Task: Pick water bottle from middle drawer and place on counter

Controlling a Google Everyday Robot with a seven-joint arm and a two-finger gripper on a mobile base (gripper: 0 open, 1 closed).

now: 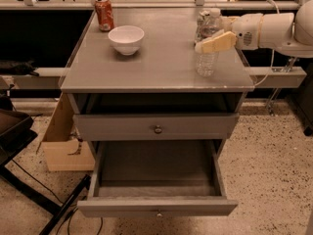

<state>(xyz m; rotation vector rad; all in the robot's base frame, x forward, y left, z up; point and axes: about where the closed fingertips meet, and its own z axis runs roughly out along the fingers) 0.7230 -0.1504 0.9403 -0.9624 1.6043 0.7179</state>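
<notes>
Gripper at water bottle — on counter

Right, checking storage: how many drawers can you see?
2: a shut drawer below the counter, an open drawer under that. More may sit below view. The pincer is by the bottle, counter's right.

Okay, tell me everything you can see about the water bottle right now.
The water bottle is small, made of clear, ribbed plastic, and looks empty or nearly so. It stands upright with its base on the grey counter, near the right front corner and far from the white bowl and the red can. The gripper reaches in from the right and crosses its middle, so the shoulder and cap are hard to make out.
</notes>
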